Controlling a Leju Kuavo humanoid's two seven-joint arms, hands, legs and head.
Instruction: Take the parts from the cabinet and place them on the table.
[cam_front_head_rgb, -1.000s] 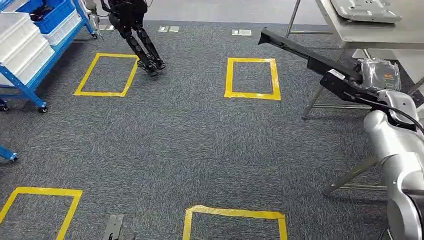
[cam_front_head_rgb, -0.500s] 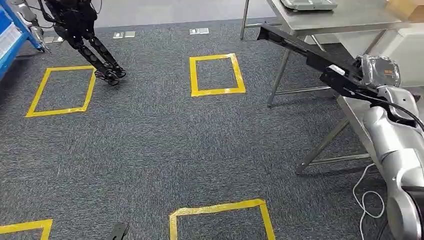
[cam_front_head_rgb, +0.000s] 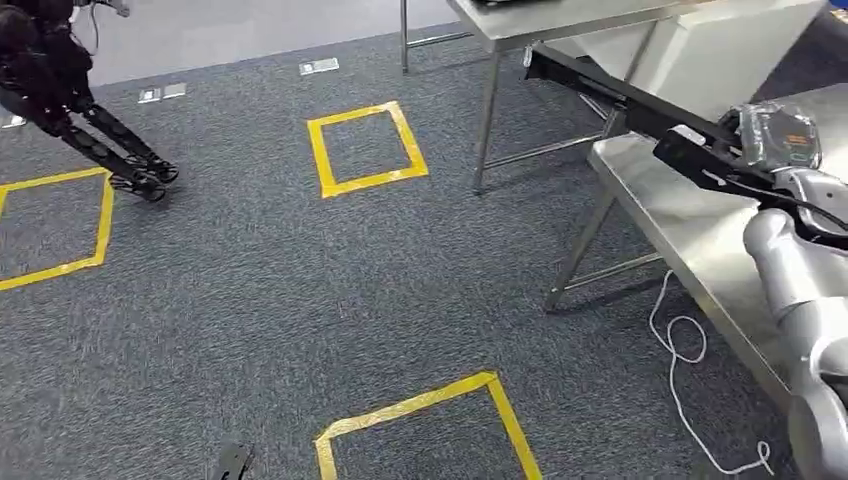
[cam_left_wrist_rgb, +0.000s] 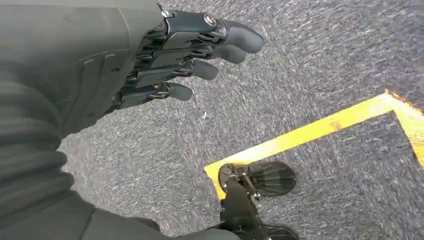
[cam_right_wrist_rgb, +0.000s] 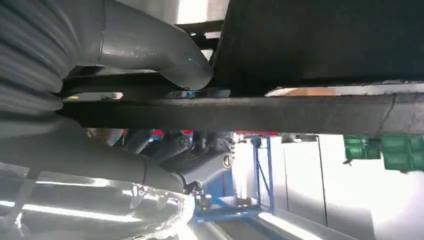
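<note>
Whole view slid left since a moment ago: robot turning, floor squares not moving. Steel table (cam_front_head_rgb: 690, 235) now right under long black part (cam_front_head_rgb: 640, 110). Right hand (cam_front_head_rgb: 775, 135) grips part at near end, probably tight. Left hand (cam_left_wrist_rgb: 190, 55) hangs over carpet, fingers loose, holds nothing. Put-down looks close.
</note>
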